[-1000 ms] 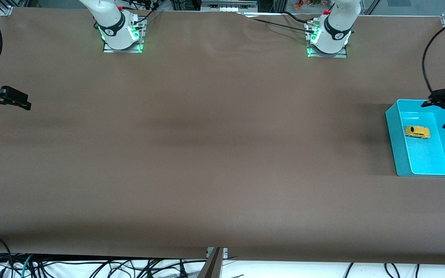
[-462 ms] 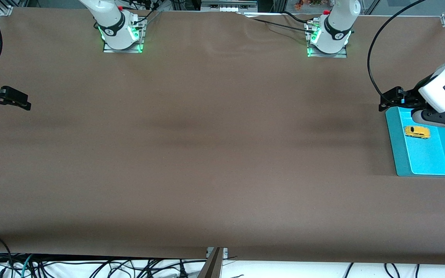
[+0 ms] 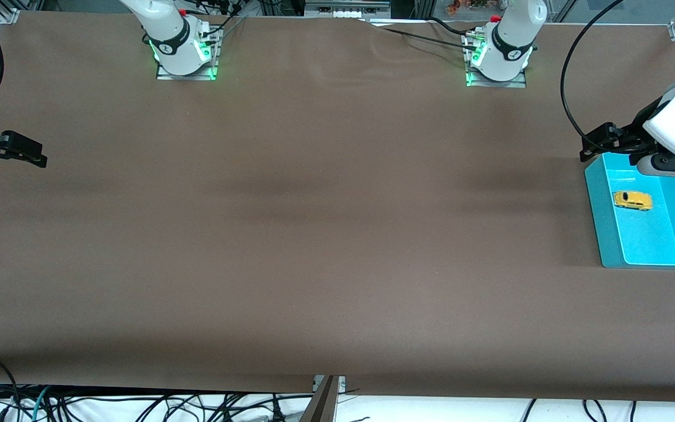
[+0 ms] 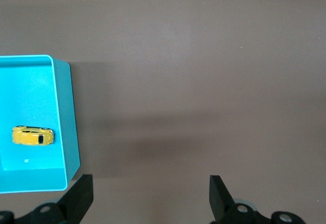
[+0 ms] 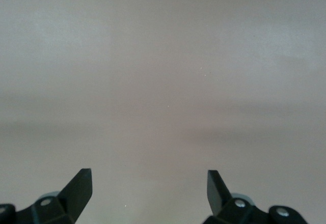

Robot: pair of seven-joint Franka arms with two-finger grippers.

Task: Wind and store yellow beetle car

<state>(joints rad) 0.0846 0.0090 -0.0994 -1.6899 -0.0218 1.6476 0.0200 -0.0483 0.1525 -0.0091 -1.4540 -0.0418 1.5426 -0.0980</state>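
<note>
The yellow beetle car [image 3: 633,200] lies on its wheels in a turquoise bin [image 3: 598,217] at the left arm's end of the table. It also shows in the left wrist view [image 4: 33,136], inside the bin [image 4: 69,117]. My left gripper [image 3: 592,143] is open and empty, up in the air over the bare table just beside the bin's corner; its own view [image 4: 147,183] shows nothing between the fingers. My right gripper [image 3: 27,153] is open and empty at the right arm's end of the table, over bare cloth [image 5: 147,178], and waits.
A brown cloth [image 3: 314,234] covers the whole table. The two arm bases [image 3: 185,53] [image 3: 495,55] stand along the edge farthest from the front camera. Cables hang below the edge nearest to that camera.
My left arm has swung into view over the bin's end, then drawn back a little toward its base. The car and the right arm have not moved.
</note>
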